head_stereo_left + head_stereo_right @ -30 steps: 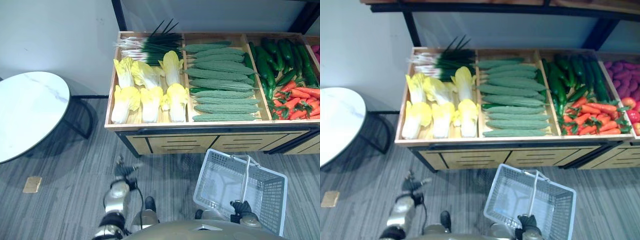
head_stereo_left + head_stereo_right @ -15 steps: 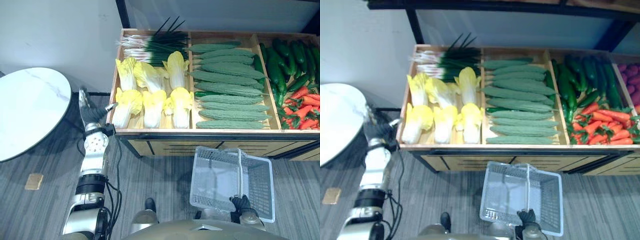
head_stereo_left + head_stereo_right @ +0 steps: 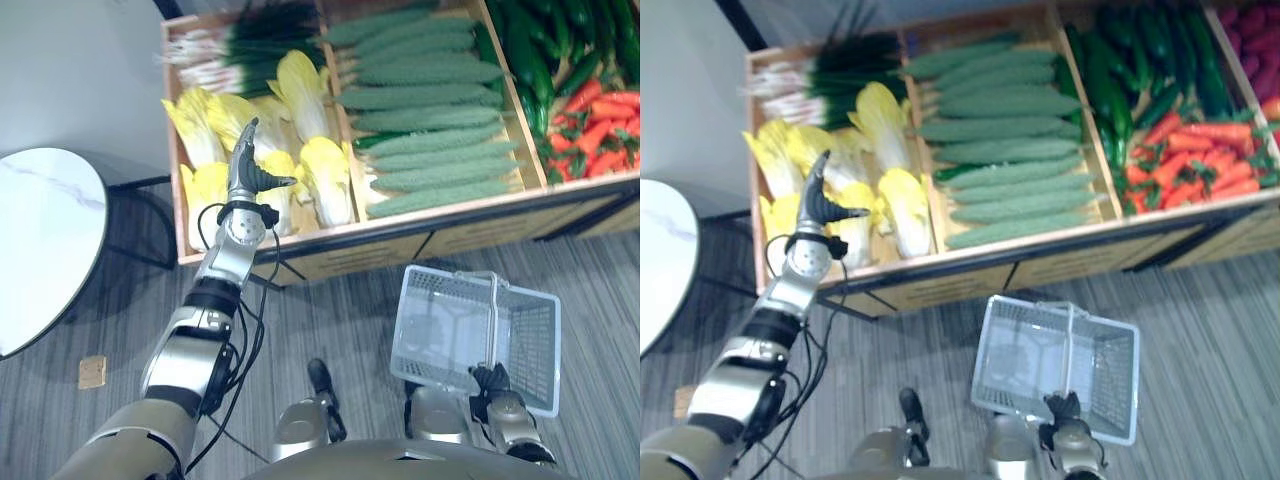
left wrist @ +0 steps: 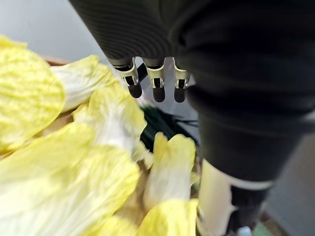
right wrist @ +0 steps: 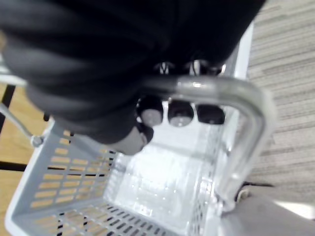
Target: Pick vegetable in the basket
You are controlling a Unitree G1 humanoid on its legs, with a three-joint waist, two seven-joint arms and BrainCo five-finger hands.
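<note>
Several yellow cabbages (image 3: 325, 180) lie in the left compartment of a wooden produce stand (image 3: 330, 250). My left hand (image 3: 245, 175) is stretched out over them, fingers straight and thumb out to the side, holding nothing. In the left wrist view its fingertips (image 4: 156, 91) hover just above the cabbage leaves (image 4: 59, 187). The pale grey plastic basket (image 3: 525, 340) hangs low in front of the stand, with nothing visible inside. My right hand (image 3: 490, 385) is shut on its metal handle (image 5: 216, 91), with the fingers curled round the bar.
Green onions (image 3: 250, 45) lie behind the cabbages. Ridged green gourds (image 3: 430, 110) fill the middle compartment, with cucumbers (image 3: 530, 50) and orange-red carrots (image 3: 600, 120) to the right. A round white table (image 3: 40, 240) stands at the left, with a small tan block (image 3: 92, 372) on the grey floor.
My left arm has risen from down by the floor and reached forward over the cabbages. The camera has shifted and the stand now sits tilted in view. The basket stays in my right hand.
</note>
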